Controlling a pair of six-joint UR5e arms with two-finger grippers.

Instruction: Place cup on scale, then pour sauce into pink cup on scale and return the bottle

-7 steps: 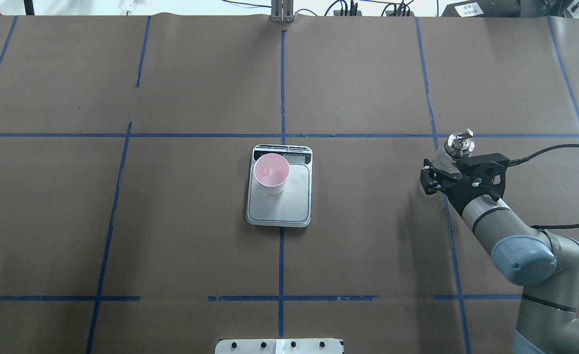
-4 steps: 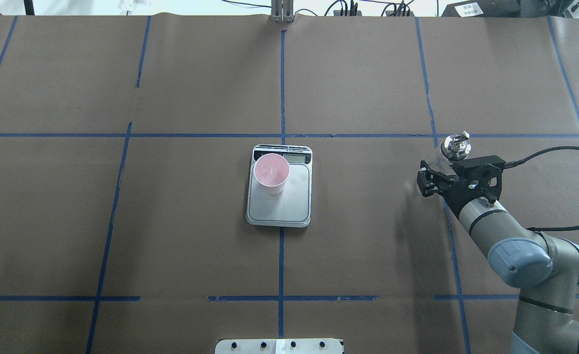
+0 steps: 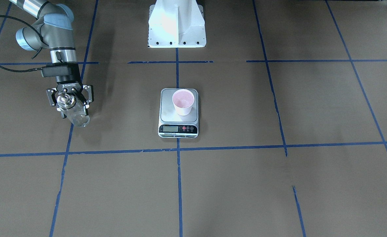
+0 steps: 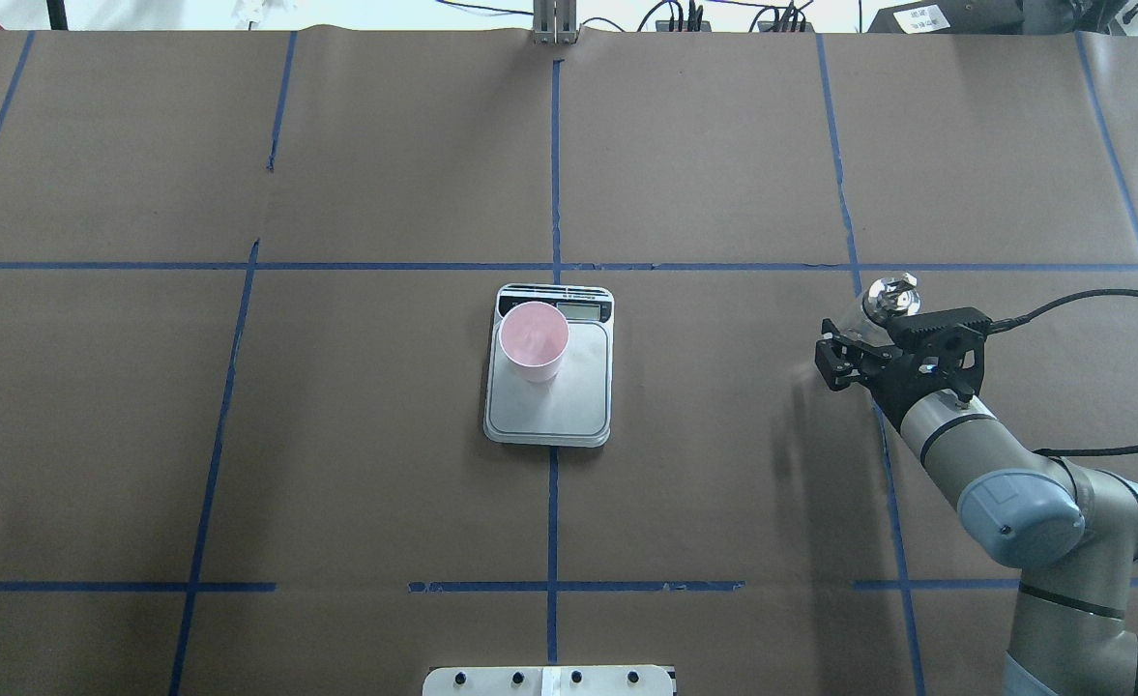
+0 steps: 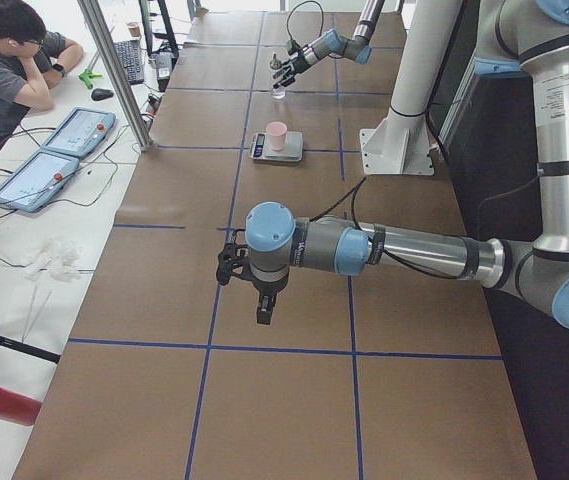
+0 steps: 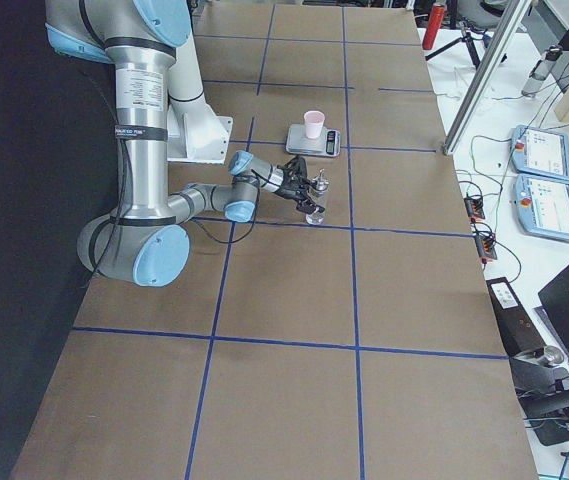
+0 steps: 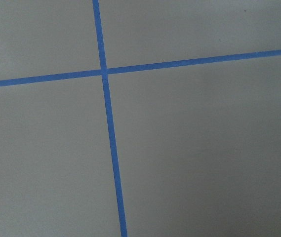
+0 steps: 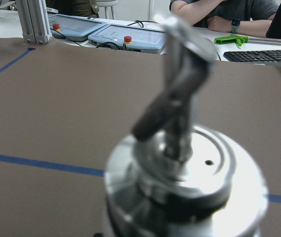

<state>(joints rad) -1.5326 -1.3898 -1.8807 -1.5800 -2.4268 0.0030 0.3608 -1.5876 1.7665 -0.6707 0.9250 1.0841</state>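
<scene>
The pale pink cup (image 3: 183, 101) stands upright on the silver scale (image 3: 170, 113), toward its display end; it also shows in the overhead view (image 4: 534, 339) on the scale (image 4: 569, 401). My right gripper (image 3: 70, 106) is shut on the clear glass bottle (image 3: 76, 116), held upright and low over the table at the robot's right. The bottle's silver collar and spout (image 4: 892, 298) rise above the gripper (image 4: 857, 338) and fill the right wrist view (image 8: 184, 173). My left gripper (image 5: 230, 266) shows only in the exterior left view, and it is open.
Brown paper with blue tape lines (image 4: 555, 174) covers the table. The robot's white base (image 3: 177, 24) stands behind the scale. A person sits at tablets and a keyboard (image 5: 49, 165) beyond the table's far edge.
My right gripper has drifted slightly left. The cup and scale have not moved.
</scene>
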